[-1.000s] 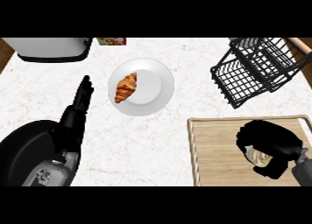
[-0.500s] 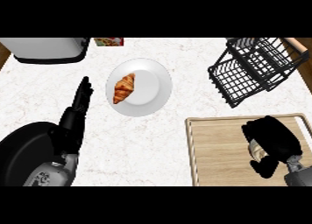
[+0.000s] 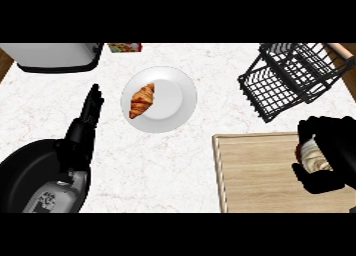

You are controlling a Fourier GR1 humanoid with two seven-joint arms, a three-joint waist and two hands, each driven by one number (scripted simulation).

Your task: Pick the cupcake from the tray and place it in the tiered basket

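My right hand (image 3: 334,150) hangs over the right part of the wooden tray (image 3: 255,175), fingers and thumb curled round the pale cupcake (image 3: 312,158), which shows only partly between them. The black wire tiered basket (image 3: 292,77) stands at the back right of the counter, just beyond the tray and apart from the hand. At the left my left hand (image 3: 85,120) rests open on the marble, fingers straight and pointing away from me.
A white plate (image 3: 170,90) with a croissant (image 3: 141,99) sits mid-counter. A grey appliance (image 3: 55,56) stands at the back left, a small box (image 3: 124,47) beside it. The wooden floor shows past the counter's left and right edges.
My right hand has shifted right and slightly toward the basket with the cupcake in it. The left hand has not moved.
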